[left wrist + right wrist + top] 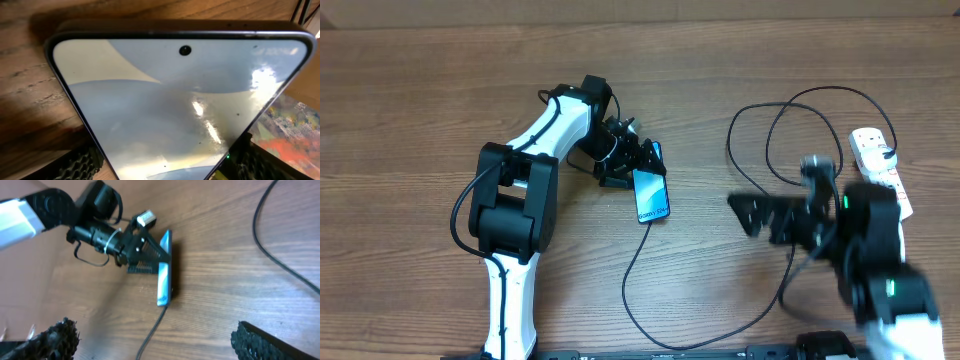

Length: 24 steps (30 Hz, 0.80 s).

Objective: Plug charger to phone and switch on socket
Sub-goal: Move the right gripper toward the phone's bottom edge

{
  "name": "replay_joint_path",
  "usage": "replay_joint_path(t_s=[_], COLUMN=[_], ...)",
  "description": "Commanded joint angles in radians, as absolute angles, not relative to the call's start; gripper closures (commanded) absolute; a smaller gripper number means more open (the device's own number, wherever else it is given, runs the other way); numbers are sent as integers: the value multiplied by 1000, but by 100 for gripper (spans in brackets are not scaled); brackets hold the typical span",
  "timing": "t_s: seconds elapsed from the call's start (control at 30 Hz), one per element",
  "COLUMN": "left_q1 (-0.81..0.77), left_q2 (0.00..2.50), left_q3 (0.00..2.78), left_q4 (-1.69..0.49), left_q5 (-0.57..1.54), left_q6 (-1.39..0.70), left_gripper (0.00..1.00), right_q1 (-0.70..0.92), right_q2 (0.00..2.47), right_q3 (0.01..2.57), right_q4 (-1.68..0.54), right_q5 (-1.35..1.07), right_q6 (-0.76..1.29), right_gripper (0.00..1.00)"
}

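While blurred overhead, shows right gripper (741,212) spread apart, left of socket (876,156). Finds left gripper (642,165) clamped on phone (651,196) at far end. Lists charger (626,290) touching phone's near end.

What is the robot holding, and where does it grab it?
The left gripper holds the phone by its long edges, near the end away from the charger. The right gripper holds nothing.

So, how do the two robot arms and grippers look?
The left arm has white links, bulky black joints and a thin black cable along it. The right arm, blurred, is mostly black with one white link and a green light. Left gripper and right gripper are black, with ribbed fingers.
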State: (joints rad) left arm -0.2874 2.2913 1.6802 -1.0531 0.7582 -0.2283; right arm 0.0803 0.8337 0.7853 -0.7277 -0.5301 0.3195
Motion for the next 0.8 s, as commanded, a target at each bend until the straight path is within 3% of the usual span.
replay_joint_path(t_s=[0.0,0.07,0.17,0.43,0.77], left_q1=[-298,-298,-298,-301,-336], left_q2=[2334,2334,2334,2334,2334], left_q3=[1656,1656,1656,1656,1656], left_q4=[-1049,-1048,-1044,-1024,-1016], left_q5=[760,760,760,743,554], left_q6=[-198,-198,-198,-234,-394], left_gripper=[19,19,18,16,5], right_q1=[88,102,153,233,233], right_q2=[1025,1113,1264,1598,1655], right_q3=[901,901,900,900,899], right_q4=[-752,-711,-649,-511,-521], right_q5=[-669,-722,-675,-661,-595], right_q6=[314,306,265,261,237], right_gripper=[0,14,17,17,10])
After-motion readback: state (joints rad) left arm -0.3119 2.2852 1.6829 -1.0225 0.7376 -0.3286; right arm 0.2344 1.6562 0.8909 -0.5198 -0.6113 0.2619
